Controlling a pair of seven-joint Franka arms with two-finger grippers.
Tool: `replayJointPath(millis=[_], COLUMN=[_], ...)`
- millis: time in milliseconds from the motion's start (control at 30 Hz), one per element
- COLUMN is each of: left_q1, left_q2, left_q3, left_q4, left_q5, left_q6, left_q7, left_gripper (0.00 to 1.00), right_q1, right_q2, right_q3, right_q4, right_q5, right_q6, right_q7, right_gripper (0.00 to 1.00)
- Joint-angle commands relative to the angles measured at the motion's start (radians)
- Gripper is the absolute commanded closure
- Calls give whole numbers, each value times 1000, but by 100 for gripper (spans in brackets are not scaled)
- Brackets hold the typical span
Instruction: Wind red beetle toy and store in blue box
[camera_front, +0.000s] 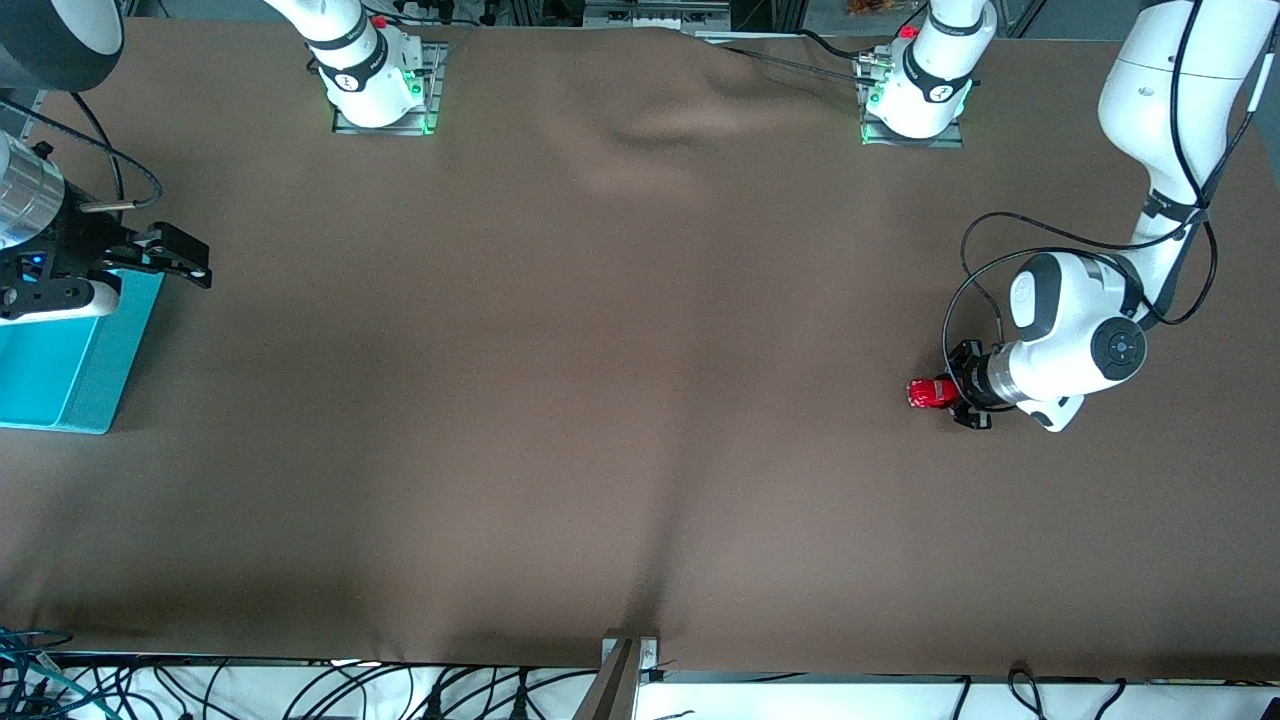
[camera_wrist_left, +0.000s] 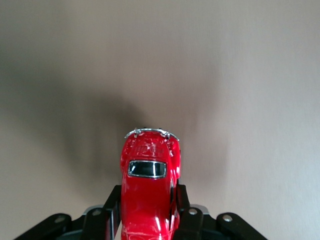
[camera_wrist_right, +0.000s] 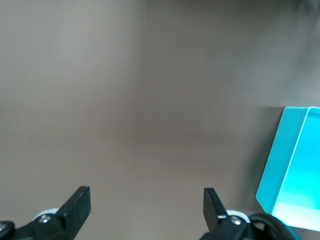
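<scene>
Pinched between the fingers (camera_wrist_left: 112, 212) of the left gripper (camera_front: 958, 397), the red beetle toy (camera_front: 931, 393) is held low at the brown table (camera_front: 600, 400), toward the left arm's end. Well apart, at the right arm's end, the blue box (camera_front: 70, 365) is seen, and the right gripper (camera_front: 185, 258) is kept waiting over its edge, fingers (camera_wrist_right: 77, 205) spread wide with nothing between them.

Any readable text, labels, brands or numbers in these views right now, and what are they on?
None can be read.
Dark marks on the collars near both arm bases: too small to read.
The red beetle toy, clamped in the left gripper: no lettering shows.
The blue box, beside the open right gripper: plain sides, no label.
</scene>
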Motion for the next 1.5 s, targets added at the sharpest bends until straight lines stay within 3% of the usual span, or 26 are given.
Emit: replayJointPath(millis=[0,634,1468], left_q1=[-21,-36,18], left_q2=[3,76,76], left_q3=[-24,-23,20], left_q4=[22,57,56], left_q5=[8,11,32], left_q6=[-9,-4,-4], left_q7=[-61,-81,20], left_gripper=[100,100,100], right_q1=[-1,-3,-1], right_q2=[-8,-7,-2], right_q3=[5,1,2], right_q4=[13,13,13], right_q5=[1,0,3], right_q6=[-17,-16,-12], right_q7=[8,10,10], right_gripper=[0,0,0])
